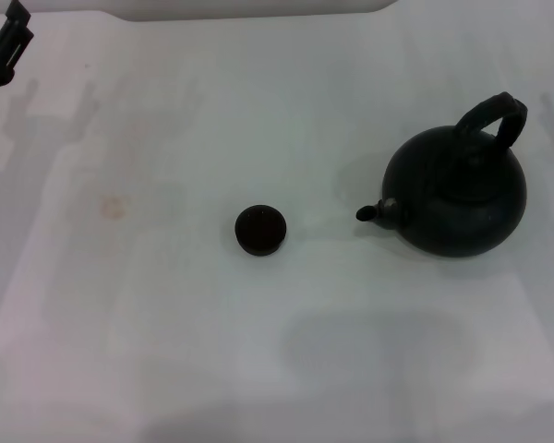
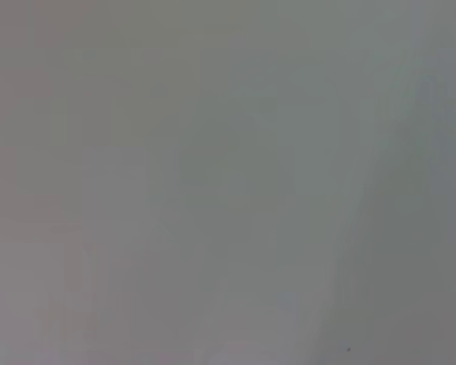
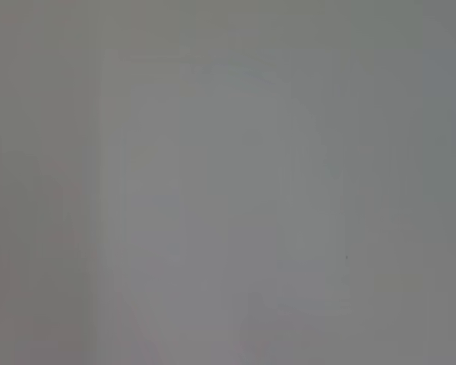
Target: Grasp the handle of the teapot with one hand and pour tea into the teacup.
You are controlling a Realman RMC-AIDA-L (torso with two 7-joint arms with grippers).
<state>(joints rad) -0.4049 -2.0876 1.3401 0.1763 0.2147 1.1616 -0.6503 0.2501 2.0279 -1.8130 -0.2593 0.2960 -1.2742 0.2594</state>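
The desk point(image 1: 166, 351) is the biggest thing here, a plain white top with a faint tan stain point(image 1: 114, 207) over on the left and some soft grey shadows scattered across it. One darker shadow patch sits in the near middle-right.

Next in size is the pot point(image 1: 457, 194), round and matte black, sitting upright on the right side of the desk. Its handle point(image 1: 492, 118) arches up over the top at the far side, thick and dark, nothing gripping it. The stubby spout point(image 1: 374, 212) points left, straight toward the cup.

The left pincer point(image 1: 7, 39) pokes in at the far left corner, way off from everything, just hanging above the desk. Only a bit of black hardware shows, but it's wide open. The right pincer doesn't show up anywhere, not from the head camera and not from its own wrist camera.

Smallest is the cup point(image 1: 260, 229), a tiny dark brown bowl-like thing around the middle of the desk, upright, left of the pot and a little nearer. There's a clear gap of bare desk between it and the spout tip, so they're apart, not touching.

Both wrist cameras show nothing but a flat grey-white surface, with no objects in them, so no extra info from those.
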